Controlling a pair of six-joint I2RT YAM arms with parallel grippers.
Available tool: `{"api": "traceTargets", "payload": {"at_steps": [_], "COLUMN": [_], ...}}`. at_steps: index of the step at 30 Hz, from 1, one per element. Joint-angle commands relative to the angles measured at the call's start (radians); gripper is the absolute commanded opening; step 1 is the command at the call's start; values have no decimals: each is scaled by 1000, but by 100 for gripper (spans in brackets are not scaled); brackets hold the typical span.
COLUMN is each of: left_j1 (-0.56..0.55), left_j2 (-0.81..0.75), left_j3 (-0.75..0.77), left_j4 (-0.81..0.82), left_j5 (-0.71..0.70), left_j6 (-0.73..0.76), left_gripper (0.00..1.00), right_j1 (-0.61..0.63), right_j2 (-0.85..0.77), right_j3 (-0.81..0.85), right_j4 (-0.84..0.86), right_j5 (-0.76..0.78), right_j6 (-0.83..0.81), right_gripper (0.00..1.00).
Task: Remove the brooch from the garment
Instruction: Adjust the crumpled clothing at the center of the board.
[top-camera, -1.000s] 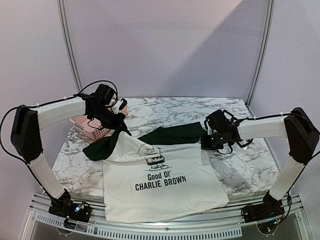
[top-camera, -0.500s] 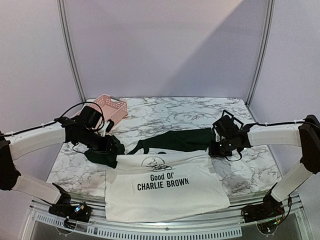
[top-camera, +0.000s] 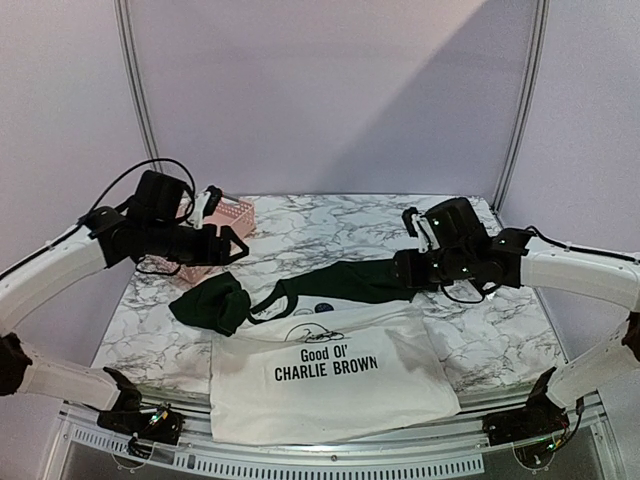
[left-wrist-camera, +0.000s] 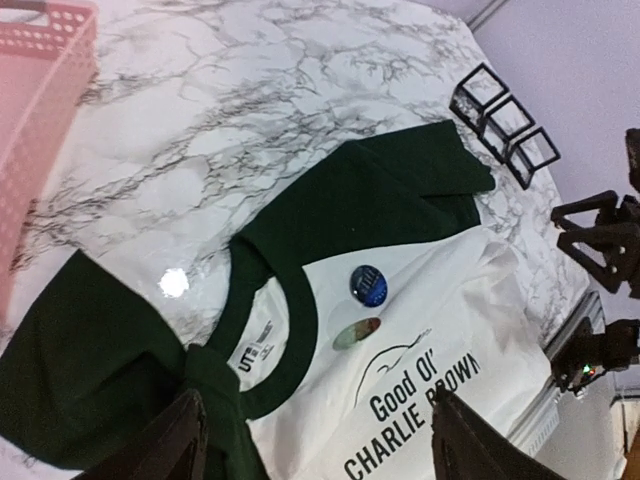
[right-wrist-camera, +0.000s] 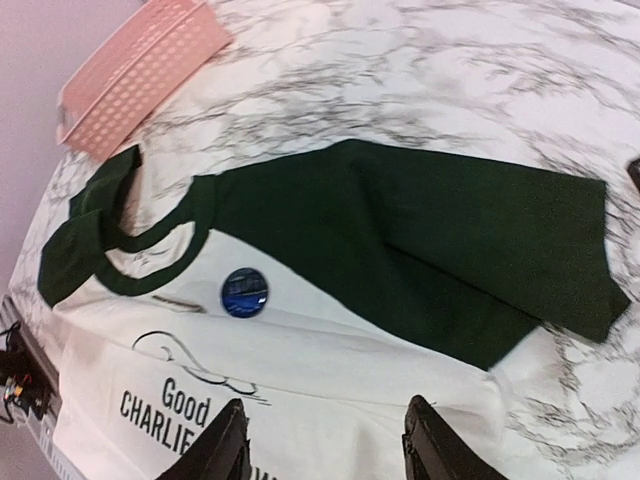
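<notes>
Though nothing is gripped yet, left gripper (left-wrist-camera: 318, 425): fingers spread wide, empty, raised beside the basket (right-wrist-camera: 140, 70), off the shirt's left edge.
Right gripper (right-wrist-camera: 325, 435): fingers apart, nothing between, above the right sleeve (top-camera: 350, 280).
Shirt (top-camera: 330, 390): flat on the table (top-camera: 330, 225), chest up; left sleeve (top-camera: 212, 305) bunched, right sleeve stretched out away from the collar (left-wrist-camera: 290, 330).
Brooch (left-wrist-camera: 368, 285): round blue disc on the white chest, just below the collar, above the print (top-camera: 325, 362).
Brooch vs left gripper: ahead of the finger gap in the wrist view, well apart, no contact.
Brooch vs right gripper: ahead and to the left of the fingers, nearer than to the left gripper, also clear.
Oval (left-wrist-camera: 357, 332): pale patch just below the brooch; cannot tell what it is.
Risk, lift: shirt is loose, so a pull on the brooch likely drags the fabric up unless the other gripper pins the cloth.
Risk, slip: the disc looks flat and smooth; fingers may skid off or pinch only cloth.
Risk, tear: the fastening is hidden, so a hard tug could rip the fabric.
</notes>
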Motion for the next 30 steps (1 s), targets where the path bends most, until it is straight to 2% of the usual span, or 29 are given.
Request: {"api": "traceTargets", "payload": {"at_steps": [1,7,12,17,24,30], "left_j1": [-25,-75,-92,-95,-82,-49], "left_j2": [209,505,624,597,538,507], "left_j3": [72,285,270,163,155,148], "left_j4": [49,-61,-47,90,110,120], "left_j5": [176,217,274,263,207,202], "left_j6": [49,190,205,180,184,169], "left_gripper": [77,77,66,64,65,65], "right_j1": [84,140,147,153,163,180], "right_j2": [70,202,327,430,530,617], "right_j3": [26,47,101,160,242,332], "right_j4": [149,311,352,362,348,290], "right_j5": [-146,-254,-262,-289,-379,-388], "right_j6": [-80,-179,-220,-278,-378,-434], "right_gripper": [53,56,53,50,48,45]}}
